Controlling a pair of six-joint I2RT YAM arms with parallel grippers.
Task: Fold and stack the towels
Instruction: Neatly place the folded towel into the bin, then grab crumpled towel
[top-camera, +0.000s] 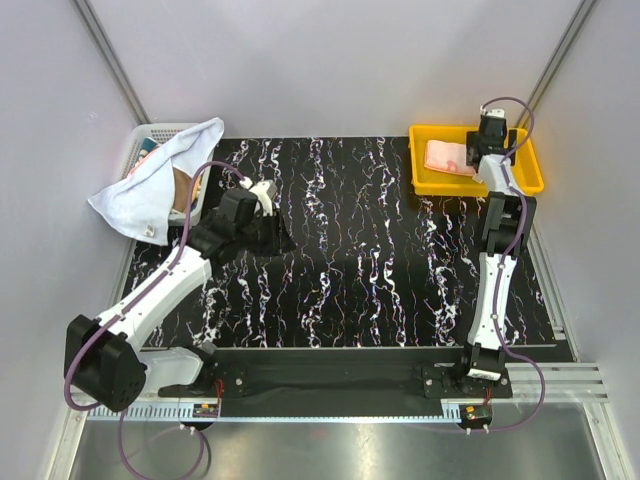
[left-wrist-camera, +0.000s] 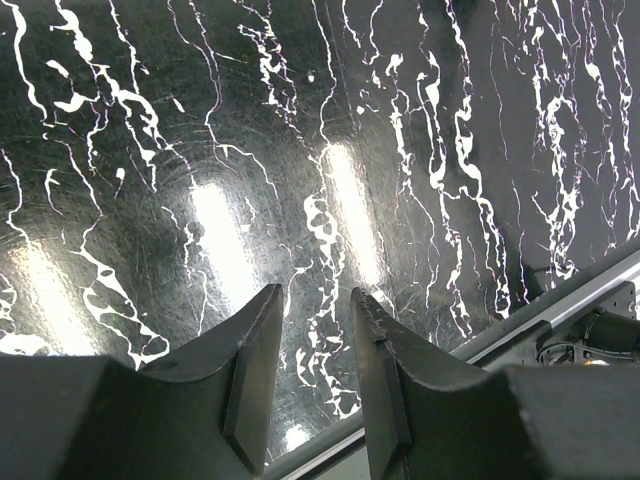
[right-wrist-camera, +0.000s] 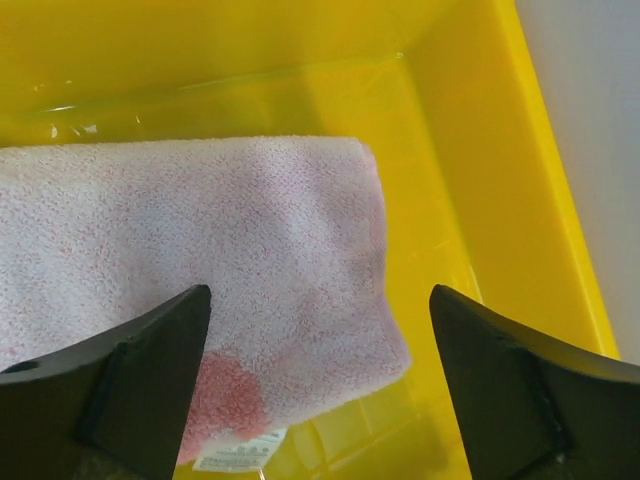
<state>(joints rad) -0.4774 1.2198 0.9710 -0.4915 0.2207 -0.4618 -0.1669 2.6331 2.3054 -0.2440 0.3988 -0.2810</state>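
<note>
1. Right hand (right-wrist-camera: 320, 300): fingers spread wide, nothing between them; hangs over the tray.
2. Pink towel (right-wrist-camera: 200, 230): folded, flat, directly below the right hand; a darker pink patch and a label lie at the edge nearest the hand. Contact with the fingers cannot be told.
3. Tray (right-wrist-camera: 500, 200): yellow, holds the pink towel; one wall stands just right of the right hand.
4. Left hand (left-wrist-camera: 316, 295): fingers parted by a narrow gap, gripping nothing; over bare bench (left-wrist-camera: 150, 150), black with white veins.
5. White towel (top-camera: 150, 180): unfolded, draped over the basket (top-camera: 150, 132), to the left of the left hand, near it but apart.
</note>
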